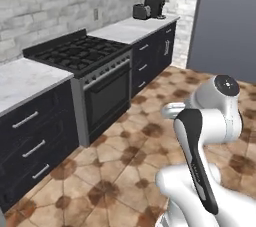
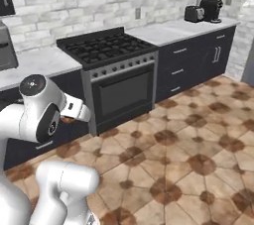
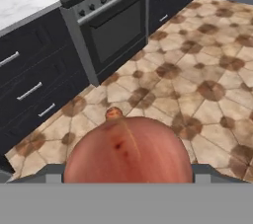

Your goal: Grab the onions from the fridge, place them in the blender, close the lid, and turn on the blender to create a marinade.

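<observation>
A black stove (image 1: 80,53) with an oven door below stands between dark drawer cabinets (image 1: 32,141). Right of the stove, the marble countertop (image 1: 131,28) carries a toaster (image 1: 140,11) and coffee machine (image 1: 156,6). Patterned brown tiles (image 2: 198,159) cover the floor.

Even, diffuse rendered light fills the kitchen, with no single source and hardly any cast shadows. The tiled floor (image 2: 198,144) and marble surface (image 1: 25,78) look bright and matte, without glare. All views are soft and low-resolution; the onion (image 3: 128,151) looms large and slightly blurred.
</observation>
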You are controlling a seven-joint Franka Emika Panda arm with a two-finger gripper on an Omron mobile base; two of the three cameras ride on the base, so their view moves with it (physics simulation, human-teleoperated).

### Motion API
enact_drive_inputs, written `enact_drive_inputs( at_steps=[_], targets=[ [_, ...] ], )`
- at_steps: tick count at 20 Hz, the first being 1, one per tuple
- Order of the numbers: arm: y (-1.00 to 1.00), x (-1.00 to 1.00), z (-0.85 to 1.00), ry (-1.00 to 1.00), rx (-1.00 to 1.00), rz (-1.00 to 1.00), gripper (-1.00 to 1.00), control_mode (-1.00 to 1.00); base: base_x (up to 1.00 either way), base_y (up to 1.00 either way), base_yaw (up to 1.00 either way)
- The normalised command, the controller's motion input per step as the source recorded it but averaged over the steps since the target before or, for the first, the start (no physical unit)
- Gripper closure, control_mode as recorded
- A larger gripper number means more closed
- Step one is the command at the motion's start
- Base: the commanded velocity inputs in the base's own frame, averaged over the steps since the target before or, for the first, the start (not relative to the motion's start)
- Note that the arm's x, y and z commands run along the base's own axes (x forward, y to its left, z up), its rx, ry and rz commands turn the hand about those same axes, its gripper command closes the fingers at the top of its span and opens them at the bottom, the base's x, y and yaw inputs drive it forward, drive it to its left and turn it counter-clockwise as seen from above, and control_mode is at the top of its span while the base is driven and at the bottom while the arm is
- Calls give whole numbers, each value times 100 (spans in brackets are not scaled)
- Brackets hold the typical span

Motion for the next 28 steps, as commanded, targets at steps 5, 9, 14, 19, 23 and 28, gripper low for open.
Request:
enact_drive_inputs(
  at_steps=[5, 9, 14, 19, 23, 28],
  targets=[
    [0, 0, 0, 0, 0, 0, 100, 100, 87, -87, 14],
    [0, 0, 0, 0, 0, 0, 100, 100, 56, -41, -59],
    [0, 0, 0, 0, 0, 0, 100, 100, 1, 0, -99],
    [0, 0, 0, 0, 0, 0, 100, 100, 0, 0, -100],
    [0, 0, 0, 0, 0, 0, 100, 100, 9, -1, -96],
    [0, 0, 0, 0, 0, 0, 100, 100, 17, -5, -91]
  ],
)
